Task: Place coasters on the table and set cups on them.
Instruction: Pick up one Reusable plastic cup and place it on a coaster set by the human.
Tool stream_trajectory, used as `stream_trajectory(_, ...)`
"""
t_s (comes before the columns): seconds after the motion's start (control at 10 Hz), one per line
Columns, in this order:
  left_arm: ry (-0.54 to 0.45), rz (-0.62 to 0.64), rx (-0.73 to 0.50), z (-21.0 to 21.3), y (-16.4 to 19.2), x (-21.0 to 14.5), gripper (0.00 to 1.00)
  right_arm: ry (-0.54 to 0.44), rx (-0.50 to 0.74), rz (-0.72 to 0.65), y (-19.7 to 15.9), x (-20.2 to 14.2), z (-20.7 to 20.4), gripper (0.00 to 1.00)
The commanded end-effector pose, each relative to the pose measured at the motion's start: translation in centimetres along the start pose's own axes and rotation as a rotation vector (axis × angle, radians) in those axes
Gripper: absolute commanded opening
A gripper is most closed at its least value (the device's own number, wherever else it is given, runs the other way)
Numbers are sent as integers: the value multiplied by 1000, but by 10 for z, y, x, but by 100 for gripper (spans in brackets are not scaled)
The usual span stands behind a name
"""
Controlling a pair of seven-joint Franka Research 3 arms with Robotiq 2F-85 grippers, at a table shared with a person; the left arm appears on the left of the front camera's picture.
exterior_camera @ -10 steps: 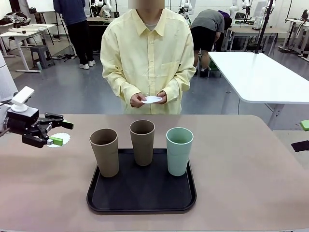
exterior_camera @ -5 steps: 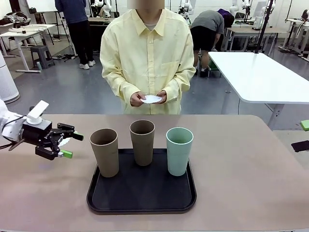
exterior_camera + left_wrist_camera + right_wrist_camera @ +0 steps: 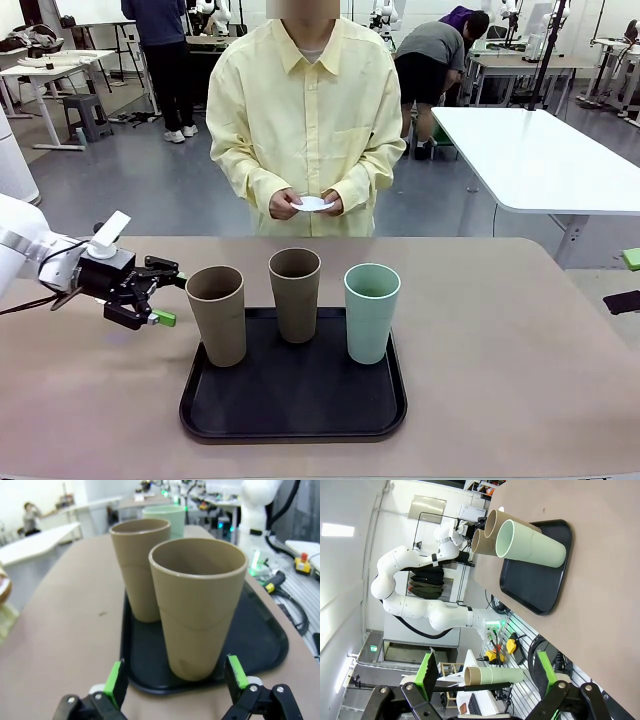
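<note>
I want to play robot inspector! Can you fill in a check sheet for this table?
Surface: beige table, black tray in the middle.
Job's things: left brown cup, middle brown cup, green cup, all upright on the tray; white coaster held by the person.
Clutter: nothing seen.
Grippers: left gripper open, facing the left brown cup; right gripper open, empty.
Cables: black cables beside the table.
Surroundings: white table, people behind.

The left gripper (image 3: 172, 298) shifts from the far left edge of the frame rightward to the middle left, and now hangs just beside the left brown cup (image 3: 217, 313), level with its upper half.
</note>
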State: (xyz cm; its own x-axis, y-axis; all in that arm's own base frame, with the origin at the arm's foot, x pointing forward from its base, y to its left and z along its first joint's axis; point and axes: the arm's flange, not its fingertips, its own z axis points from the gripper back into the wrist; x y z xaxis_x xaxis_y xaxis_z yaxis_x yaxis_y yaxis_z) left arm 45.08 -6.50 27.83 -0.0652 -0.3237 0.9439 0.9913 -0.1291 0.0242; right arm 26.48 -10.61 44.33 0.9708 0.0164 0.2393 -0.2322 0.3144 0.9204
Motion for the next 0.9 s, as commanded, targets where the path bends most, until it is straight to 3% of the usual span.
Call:
stream_trajectory(0.0,-31,-45,1,-13,5,2,100,-1,16,10,-1,1,0,100)
stream_trajectory(0.8,-99,-65,-109,-38,5,-2,100,-1,16,10,-1,1,0,100)
